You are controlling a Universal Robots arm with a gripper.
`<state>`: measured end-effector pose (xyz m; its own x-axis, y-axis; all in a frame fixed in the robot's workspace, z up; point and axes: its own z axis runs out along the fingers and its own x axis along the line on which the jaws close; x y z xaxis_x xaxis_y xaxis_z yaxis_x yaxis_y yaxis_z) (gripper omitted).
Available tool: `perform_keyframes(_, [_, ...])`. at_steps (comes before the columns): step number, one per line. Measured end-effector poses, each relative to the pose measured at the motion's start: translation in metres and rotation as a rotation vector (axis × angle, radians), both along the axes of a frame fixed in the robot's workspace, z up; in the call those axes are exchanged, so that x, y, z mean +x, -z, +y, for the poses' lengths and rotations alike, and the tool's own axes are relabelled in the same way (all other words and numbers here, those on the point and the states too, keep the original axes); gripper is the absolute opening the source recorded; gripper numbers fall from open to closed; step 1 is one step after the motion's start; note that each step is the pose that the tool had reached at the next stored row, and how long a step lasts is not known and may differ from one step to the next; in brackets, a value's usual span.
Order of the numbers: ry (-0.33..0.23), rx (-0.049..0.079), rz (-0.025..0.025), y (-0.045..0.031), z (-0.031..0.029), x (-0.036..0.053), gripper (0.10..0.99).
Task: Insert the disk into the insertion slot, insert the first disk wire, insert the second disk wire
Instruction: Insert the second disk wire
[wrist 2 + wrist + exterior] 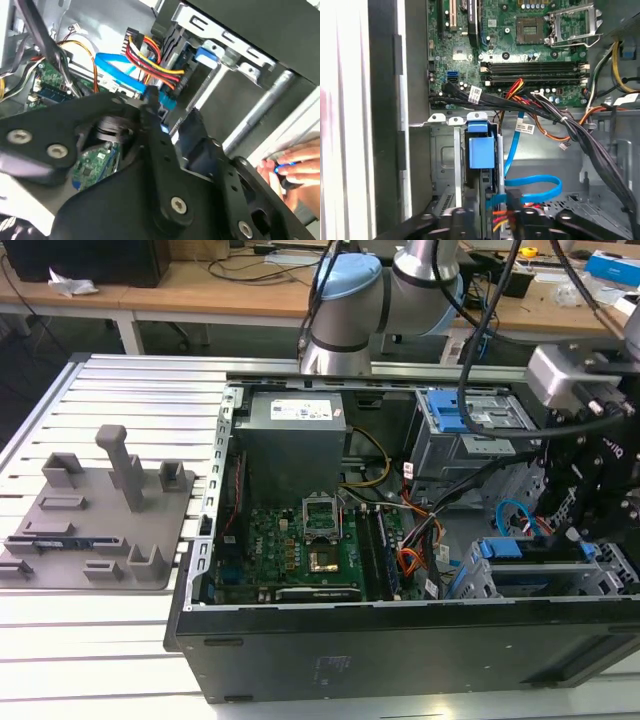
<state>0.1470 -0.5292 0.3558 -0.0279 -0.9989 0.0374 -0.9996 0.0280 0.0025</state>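
Observation:
The disk (530,562) sits in its blue caddy (482,150) inside the grey insertion slot (445,165) at the case's corner on the exterior view's right. The first disk wire (150,57), a red, orange and yellow bundle, ends in a dark plug against the disk's edge. The second disk wire (532,184), a flat light blue cable, curls in a loop; its plug (167,102) rests by the disk next to the first plug. My gripper (159,107) is down in the case at that plug, its black fingers (455,216) open.
The open computer case holds the motherboard (300,550), the grey power supply (295,435) and a larger bay with a blue latch (455,410). Black cable bundles (570,130) cross above the cage. A grey fixture plate (90,510) lies outside. A person's hand (295,167) is near the case edge.

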Motion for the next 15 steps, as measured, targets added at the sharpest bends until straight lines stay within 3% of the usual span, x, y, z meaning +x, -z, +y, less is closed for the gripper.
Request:
perform_keyframes(1, [0.0,0.0,-0.0005,-0.0074,0.0001,-0.0003,0.475])
perform_keyframes(3, [0.0,0.0,-0.0036,-0.0291,0.0001,-0.0005,0.475])
perform_keyframes(4, [0.0,-0.001,-0.0054,-0.0344,0.0001,-0.0007,0.475])
perform_keyframes(6, [0.0,-0.003,-0.0081,-0.0369,0.0009,-0.0009,0.463])
perform_keyframes(7, [0.0,-0.003,-0.0082,-0.0369,0.0008,-0.0009,0.329])
perform_keyframes(10, [0.0,-0.003,-0.0082,-0.037,0.0008,-0.001,0.153])
perform_keyframes(12, [0.0,-0.003,-0.0082,-0.037,0.0008,-0.001,0.106])
perform_keyframes(15, [0.0,-0.003,-0.0082,-0.037,0.0008,-0.001,0.106])
